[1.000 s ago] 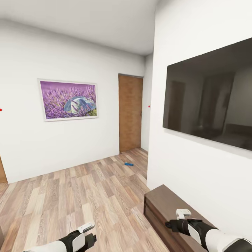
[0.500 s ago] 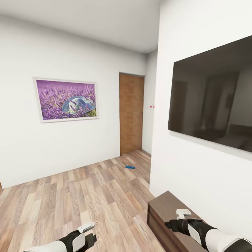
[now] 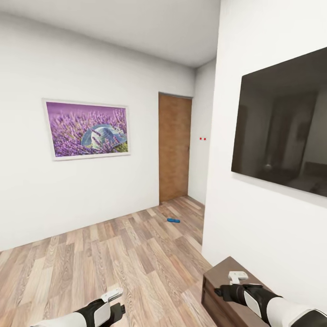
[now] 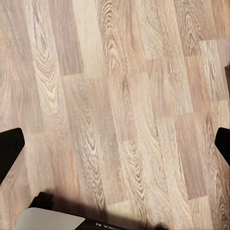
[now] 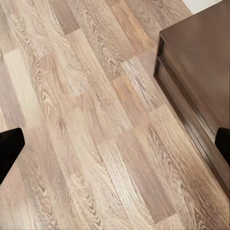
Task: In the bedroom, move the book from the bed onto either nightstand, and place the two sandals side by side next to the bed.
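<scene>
Camera: the view has turned a little; door (image 3: pixel 175 147), painting (image 3: pixel 86 129) and television (image 3: pixel 284 136) sit more to 3 o'clock than one second ago.
Sandal (image 3: pixel 173 220): one blue sandal on the floor (image 3: pixel 113 254) near the door, at 1 o'clock, far off.
Bench (image 3: pixel 222 281): dark, at 4 o'clock.
Left gripper (image 3: pixel 117 302): wide open, holds nothing.
Right gripper (image 3: pixel 227 284): wide open, holds nothing.
Meaning: probably the robot approaches the sandal.

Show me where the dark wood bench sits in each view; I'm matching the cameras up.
Head view: the bench is low at the right, against the white wall under the TV.
Right wrist view: the bench takes up one corner, its front meeting the floor.
Left wrist view: a dark sliver at the edge may be its corner; too small to tell.
Shared landmark: the wood-plank floor.
</scene>
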Controlling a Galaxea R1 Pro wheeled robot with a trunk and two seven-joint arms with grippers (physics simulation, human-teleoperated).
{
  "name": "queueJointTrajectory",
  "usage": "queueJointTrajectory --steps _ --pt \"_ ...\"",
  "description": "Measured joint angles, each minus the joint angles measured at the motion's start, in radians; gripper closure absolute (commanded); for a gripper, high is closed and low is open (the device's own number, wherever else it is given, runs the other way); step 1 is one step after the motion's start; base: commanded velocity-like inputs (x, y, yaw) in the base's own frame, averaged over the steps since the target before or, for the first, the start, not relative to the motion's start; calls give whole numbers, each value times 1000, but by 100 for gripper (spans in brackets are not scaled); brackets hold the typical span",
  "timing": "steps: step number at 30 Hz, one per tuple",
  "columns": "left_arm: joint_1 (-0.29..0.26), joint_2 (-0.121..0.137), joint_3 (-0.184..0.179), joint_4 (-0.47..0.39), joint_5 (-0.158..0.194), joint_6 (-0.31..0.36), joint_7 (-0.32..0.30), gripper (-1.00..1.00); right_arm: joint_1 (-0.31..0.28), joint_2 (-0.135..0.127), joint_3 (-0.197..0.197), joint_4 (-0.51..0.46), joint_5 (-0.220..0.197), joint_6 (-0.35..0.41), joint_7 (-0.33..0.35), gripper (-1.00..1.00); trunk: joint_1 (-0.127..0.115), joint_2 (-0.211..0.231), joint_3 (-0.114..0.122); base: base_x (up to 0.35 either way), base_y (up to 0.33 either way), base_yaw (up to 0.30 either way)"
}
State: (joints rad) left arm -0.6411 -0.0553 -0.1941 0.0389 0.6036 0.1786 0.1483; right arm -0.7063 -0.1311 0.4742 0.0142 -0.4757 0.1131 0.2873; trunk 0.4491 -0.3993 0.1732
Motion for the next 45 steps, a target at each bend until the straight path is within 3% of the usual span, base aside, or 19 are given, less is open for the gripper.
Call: queueJointTrajectory --steps 22,45 --pt "0 -1 0 0 0 0 0 -100 0 0 0 0 0 0 0 -100 0 0 -1 291 238 0" --pt "0 -4 0 0 0 0 0 -100 0 0 0 0 0 1 2 -100 0 0 -19 291 228 0"
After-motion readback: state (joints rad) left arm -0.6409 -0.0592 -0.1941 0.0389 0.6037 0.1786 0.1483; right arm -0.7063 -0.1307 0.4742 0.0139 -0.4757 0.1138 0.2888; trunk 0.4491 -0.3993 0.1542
